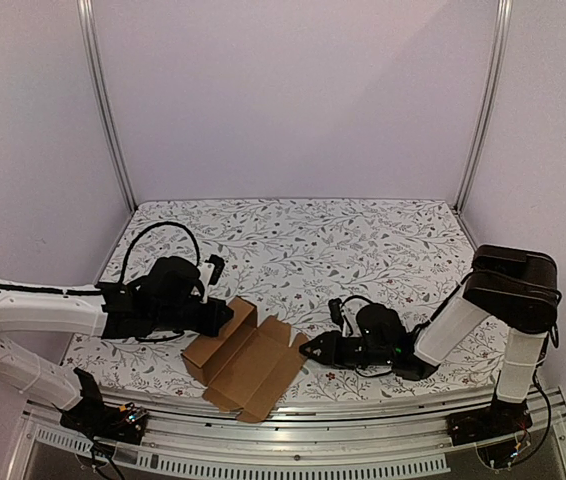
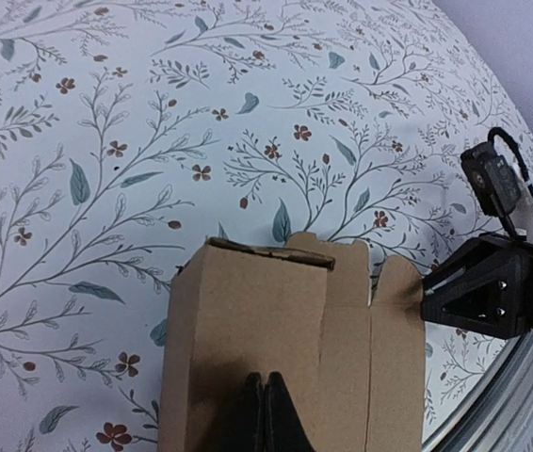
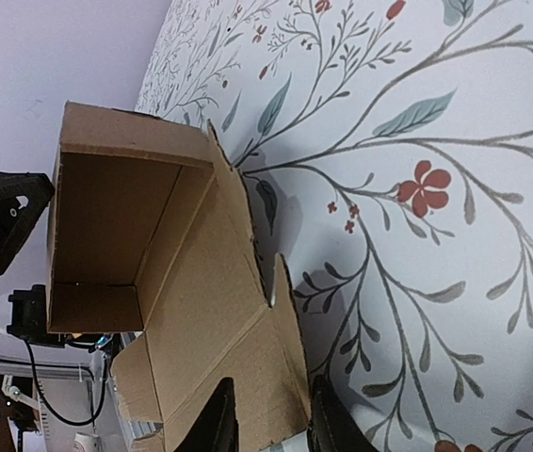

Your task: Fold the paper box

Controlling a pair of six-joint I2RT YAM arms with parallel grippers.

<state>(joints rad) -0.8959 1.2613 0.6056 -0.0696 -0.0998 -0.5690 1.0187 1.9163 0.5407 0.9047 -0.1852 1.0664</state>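
— Where is the box [image 1: 248,358]?
— At the near edge of the table [image 1: 363,240], about the middle. It is half folded, with its left wall standing and its right flaps lying flat.
— The left claw [image 1: 225,316]?
— Closed tight, with its tips against the standing wall.
— And the right claw [image 1: 308,350]?
— Its fingers are apart, with the right flap's edge between them.
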